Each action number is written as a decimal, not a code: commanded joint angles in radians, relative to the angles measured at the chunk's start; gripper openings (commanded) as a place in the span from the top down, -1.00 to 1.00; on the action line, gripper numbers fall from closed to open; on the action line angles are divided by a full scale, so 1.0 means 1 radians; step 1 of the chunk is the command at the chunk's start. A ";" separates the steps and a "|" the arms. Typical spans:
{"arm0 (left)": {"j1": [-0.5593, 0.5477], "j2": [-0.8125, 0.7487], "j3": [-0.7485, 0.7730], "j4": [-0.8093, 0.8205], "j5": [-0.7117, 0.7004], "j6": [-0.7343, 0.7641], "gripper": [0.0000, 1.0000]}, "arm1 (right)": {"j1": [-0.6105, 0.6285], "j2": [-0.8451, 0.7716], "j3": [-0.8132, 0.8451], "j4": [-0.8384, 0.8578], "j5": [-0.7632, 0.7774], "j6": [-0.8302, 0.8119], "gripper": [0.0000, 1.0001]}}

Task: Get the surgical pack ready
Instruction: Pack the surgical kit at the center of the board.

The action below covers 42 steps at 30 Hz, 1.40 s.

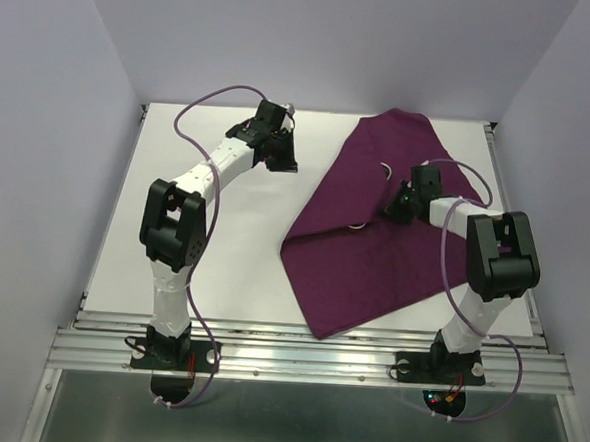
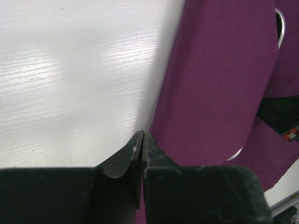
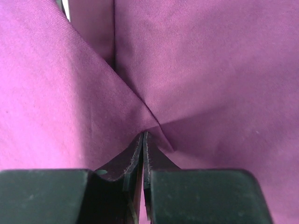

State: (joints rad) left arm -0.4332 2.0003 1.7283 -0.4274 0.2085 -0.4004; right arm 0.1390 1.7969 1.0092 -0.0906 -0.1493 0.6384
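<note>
The right fingers [image 3: 138,145] are pressed together on a raised crease of the dark-purple cloth [image 3: 210,70] near its middle, and folds run in to their tips. The left fingers [image 2: 137,145] are pressed together too, their tips over the white surface [image 2: 70,70] just beside the cloth's left edge. The cloth lies folded over itself on the surface, and two silver loops [image 1: 386,169] peek out from its folds.
</note>
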 commanded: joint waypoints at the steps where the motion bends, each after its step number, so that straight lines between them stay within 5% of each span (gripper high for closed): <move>1: -0.009 -0.023 -0.009 0.003 0.003 0.018 0.76 | 0.007 0.028 0.052 0.054 0.019 0.012 0.85; 22: -0.016 -0.017 -0.021 0.001 0.009 0.029 0.72 | 0.007 -0.030 0.060 -0.009 0.135 -0.012 0.84; 32: -0.016 -0.040 -0.010 -0.014 -0.012 0.044 0.72 | -0.032 -0.159 0.083 -0.067 0.290 -0.074 0.60; 42: -0.016 -0.069 -0.029 -0.024 -0.029 0.054 0.73 | -0.062 -0.171 0.135 -0.113 0.289 -0.098 0.52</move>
State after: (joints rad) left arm -0.4442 1.9999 1.7206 -0.4461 0.1955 -0.3691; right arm 0.0738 1.6608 1.1091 -0.1799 0.1204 0.5621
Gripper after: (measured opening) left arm 0.135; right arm 0.241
